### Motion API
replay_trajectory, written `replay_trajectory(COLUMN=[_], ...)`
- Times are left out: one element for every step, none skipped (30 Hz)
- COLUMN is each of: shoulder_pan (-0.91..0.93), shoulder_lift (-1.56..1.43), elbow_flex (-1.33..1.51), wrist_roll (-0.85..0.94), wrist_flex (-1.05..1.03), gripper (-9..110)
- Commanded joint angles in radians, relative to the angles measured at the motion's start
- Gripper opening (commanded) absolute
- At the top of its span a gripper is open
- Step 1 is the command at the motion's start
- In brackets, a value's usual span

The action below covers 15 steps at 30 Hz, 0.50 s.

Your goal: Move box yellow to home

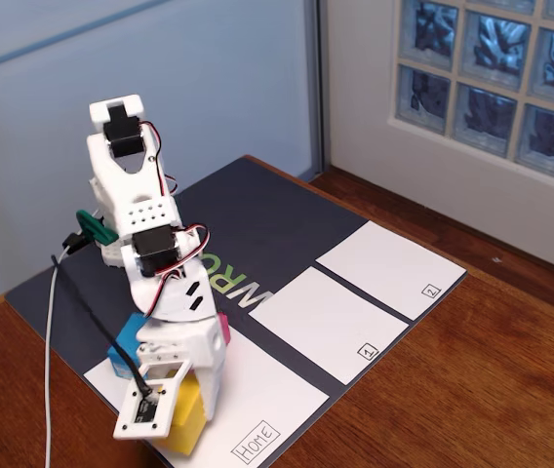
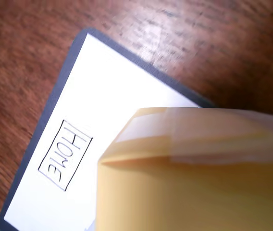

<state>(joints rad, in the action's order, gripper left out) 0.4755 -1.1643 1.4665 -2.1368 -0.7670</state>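
The white plastic gripper clamps the yellow box, a glossy paper-wrapped block, over the smooth white HOME sheet near its labelled corner. Blue and pink blocks crowd behind; bare sheet lies open right in the fixed view.

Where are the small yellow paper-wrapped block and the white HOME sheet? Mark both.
small yellow paper-wrapped block (image 2: 194,192): wrist view, its front face.
large white paper HOME sheet (image 1: 277,395): fixed view, bare paper above the label.
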Motion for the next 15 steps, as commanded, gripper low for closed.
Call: replay_trajectory(shoulder_pan=[0.011,0.009,0.006,0.003,-0.003,-0.011,-0.018,-0.025,-0.032,-0.038,-0.044,-0.048,-0.052,-0.055,-0.058], shoulder_lift=[0.008,0.012,0.017,0.02,0.021,0.021,0.023,0.025,0.026,0.028,0.032,0.035,0.043,0.049,0.055], elbow_flex=[-0.049,-0.048,-0.046,-0.044,-0.043,-0.041,-0.04,-0.038,-0.038,-0.038,-0.038,-0.038,-0.038,-0.04,-0.041], wrist_roll=[0.009,0.011,0.011,0.011,0.011,0.011,0.011,0.011,0.011,0.011,0.009,0.006,0.006,0.006,0.006], wrist_flex=[0.015,0.018,0.021,0.021,0.023,0.023,0.023,0.023,0.026,0.031,0.038,0.049,0.061,0.072,0.081], gripper=[-1,-1,-1,-1,-1,-1,-1,-1,-1,-1,-1,-1,-1,-1,-1])
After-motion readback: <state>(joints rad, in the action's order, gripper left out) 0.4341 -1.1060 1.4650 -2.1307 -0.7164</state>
